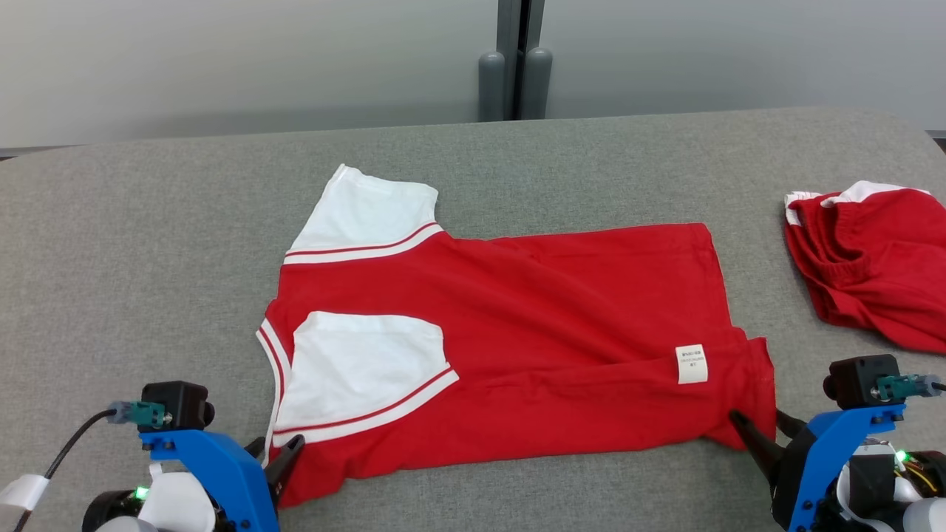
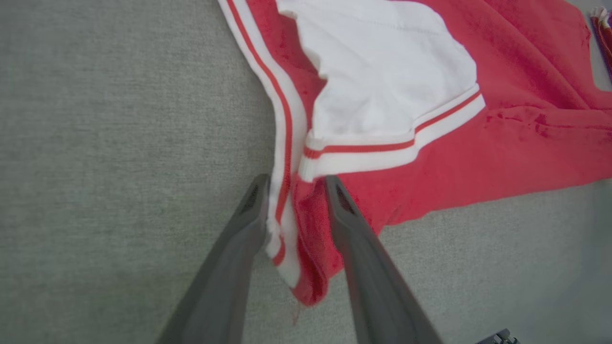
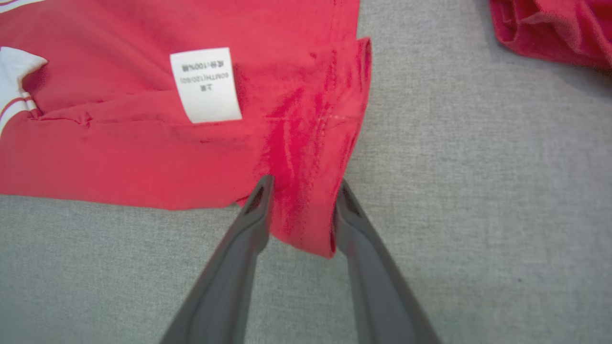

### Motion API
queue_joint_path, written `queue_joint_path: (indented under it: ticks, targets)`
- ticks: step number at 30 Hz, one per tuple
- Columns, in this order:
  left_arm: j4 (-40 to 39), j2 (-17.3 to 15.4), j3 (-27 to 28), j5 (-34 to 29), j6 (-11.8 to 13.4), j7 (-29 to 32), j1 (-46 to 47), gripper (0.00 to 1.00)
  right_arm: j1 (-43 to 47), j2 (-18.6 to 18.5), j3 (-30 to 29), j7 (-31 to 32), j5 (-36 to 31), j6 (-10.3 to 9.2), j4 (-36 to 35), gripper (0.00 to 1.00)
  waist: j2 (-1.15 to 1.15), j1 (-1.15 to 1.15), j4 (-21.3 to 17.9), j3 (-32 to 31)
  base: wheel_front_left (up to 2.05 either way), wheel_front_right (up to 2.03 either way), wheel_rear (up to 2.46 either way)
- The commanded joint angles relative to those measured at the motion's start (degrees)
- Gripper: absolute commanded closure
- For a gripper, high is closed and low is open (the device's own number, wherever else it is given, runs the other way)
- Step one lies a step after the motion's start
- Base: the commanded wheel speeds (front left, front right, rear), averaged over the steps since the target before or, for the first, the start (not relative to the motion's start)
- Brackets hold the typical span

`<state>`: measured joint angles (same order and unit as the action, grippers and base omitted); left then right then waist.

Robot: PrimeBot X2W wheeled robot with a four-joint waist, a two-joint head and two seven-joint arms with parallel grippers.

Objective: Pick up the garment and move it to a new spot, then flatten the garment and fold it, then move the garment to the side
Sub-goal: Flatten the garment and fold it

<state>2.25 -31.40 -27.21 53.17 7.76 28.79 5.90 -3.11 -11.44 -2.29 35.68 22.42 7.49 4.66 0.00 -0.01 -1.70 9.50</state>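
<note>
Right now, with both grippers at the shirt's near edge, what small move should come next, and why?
Probably close both grippers on the shirt's edge. The left gripper and right gripper stand open, and the edge of the shirt lies between their fingers.

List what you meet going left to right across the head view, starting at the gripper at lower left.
left gripper → white care label → right gripper → crumpled red-and-white garment
</note>
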Motion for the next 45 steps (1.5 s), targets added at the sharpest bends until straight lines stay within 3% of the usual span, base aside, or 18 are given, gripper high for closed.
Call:
queue_joint_path:
  ticks: [1,10,14,19,24,34,45]
  targets:
    - [0.3,-0.6,-0.1,-0.7,-0.4,-0.2,1.3,0.0,0.1,-0.2,-0.2,-0.6,-0.3,0.01,-0.4,0.0,0.0,0.01,-0.2,-0.1,0.0,0.0,0.0]
    - [0.2,-3.6,-0.6,-6.2,-3.3,2.6,16.1,0.0,-4.0,-0.7,-1.0,-1.9,-1.1,0.01,-6.0,0.0,0.0,0.01,-2.2,2.0,0.0,0.0,0.0]
    - [3.3,-1.1,-1.1,-7.9,-4.4,4.8,26.7,0.0,-7.9,-0.6,0.6,-1.4,-1.2,0.01,-7.8,0.0,0.0,0.01,-4.2,4.4,0.0,0.0,0.0]
    - [10.5,-0.9,-1.2,-10.2,-5.4,7.2,38.0,0.0,-14.4,-0.4,5.2,-1.8,-1.0,0.02,-8.3,0.0,0.0,0.01,-8.3,9.5,0.0,0.0,0.0]
    - [18.2,-4.6,-0.6,-13.0,-6.0,9.7,46.1,0.0,-21.6,-0.2,11.5,-3.8,-0.2,0.01,-7.3,0.0,0.0,0.01,-13.7,16.7,0.0,0.0,0.0]
    - [24.3,-7.9,1.8,-13.5,-4.1,8.4,48.2,0.0,-26.4,-0.5,15.6,-8.3,1.1,0.01,-4.0,0.0,0.0,0.01,-16.6,21.1,0.0,0.0,0.0]
    - [25.1,-5.2,1.6,-11.8,-4.0,6.5,46.8,0.0,-29.9,-1.0,17.0,-11.8,2.5,0.01,-0.6,0.0,0.0,0.01,-16.6,22.9,0.0,0.0,0.0]
